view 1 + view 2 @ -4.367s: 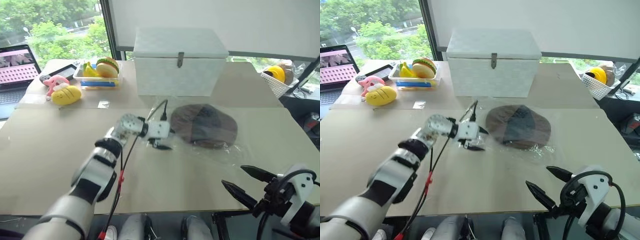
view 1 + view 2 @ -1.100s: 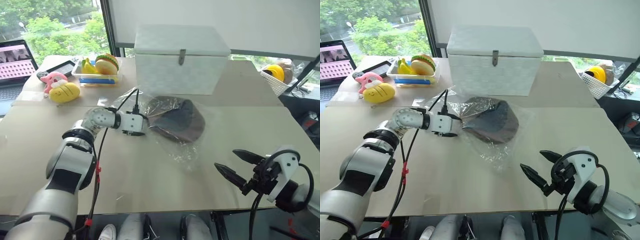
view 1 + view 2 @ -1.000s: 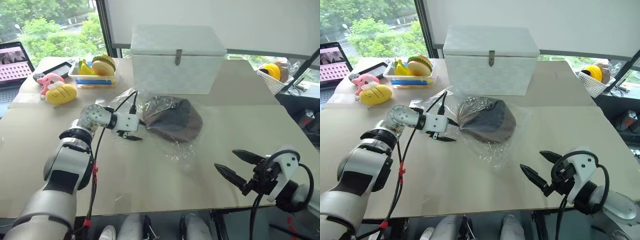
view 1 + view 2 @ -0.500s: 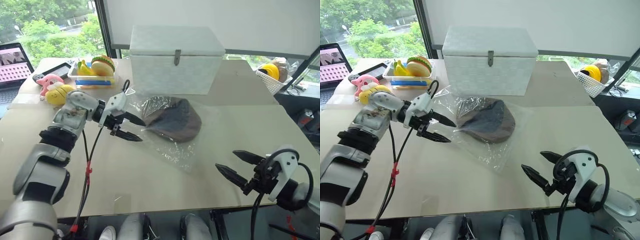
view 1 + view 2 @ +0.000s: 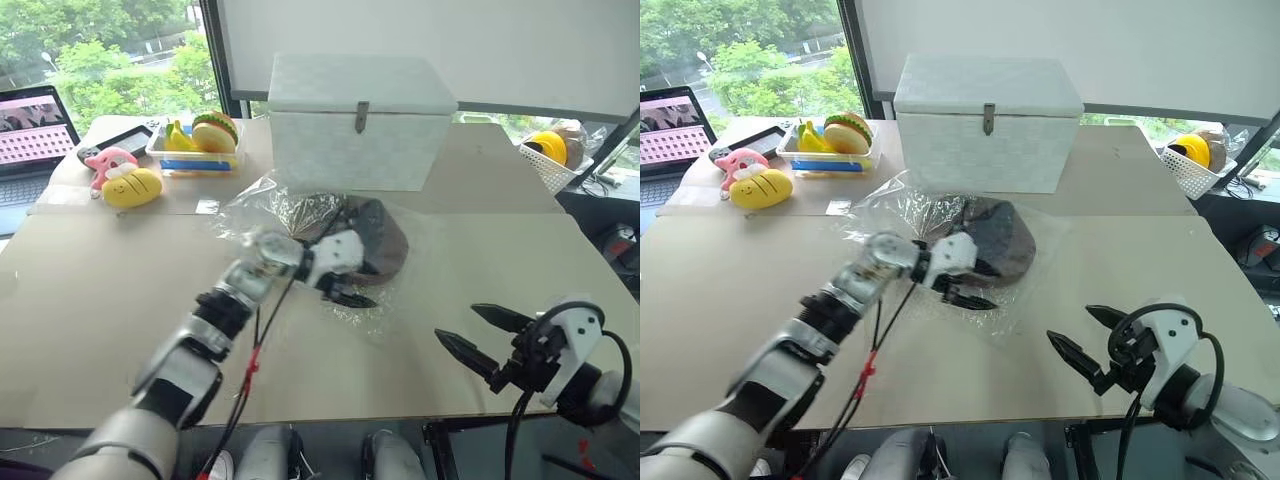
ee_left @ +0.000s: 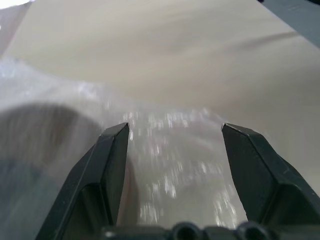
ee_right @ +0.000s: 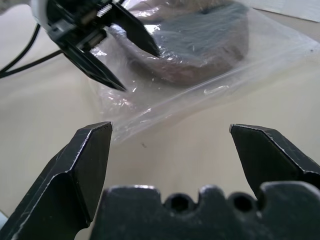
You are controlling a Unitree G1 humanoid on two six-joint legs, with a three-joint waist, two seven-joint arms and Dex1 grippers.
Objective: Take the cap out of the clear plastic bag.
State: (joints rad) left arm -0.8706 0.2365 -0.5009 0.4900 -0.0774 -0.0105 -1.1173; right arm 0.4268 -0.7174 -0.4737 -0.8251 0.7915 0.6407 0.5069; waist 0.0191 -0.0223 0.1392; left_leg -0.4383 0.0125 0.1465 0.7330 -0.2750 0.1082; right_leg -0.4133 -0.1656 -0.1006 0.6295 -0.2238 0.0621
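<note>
While the right gripper (image 5: 478,339) waits wide open and empty at the near right edge of the table (image 5: 90,300), the left gripper (image 5: 975,283) has swung in from the left, where it hung clear of the plastic half a second ago, and now sits over the near left part of the bag (image 5: 1025,285). Its jaws are spread and hold nothing; in the left wrist view the crinkled film lies between them, with the dark bulk of the cap (image 6: 37,132) just off to one side. Whether a fingertip already touches the film I cannot tell.

The cap (image 5: 995,240) lies inside the bag, in front of the white box (image 5: 985,120), about where it was a second ago; the bag has not visibly shifted.

So the change is an approach, not a grasp. The cap is not yet out, and the move looks like a reach for the cap through the bag's opening, or for a pinch of film. Thin glossy plastic may slip or drag along with the cap.
</note>
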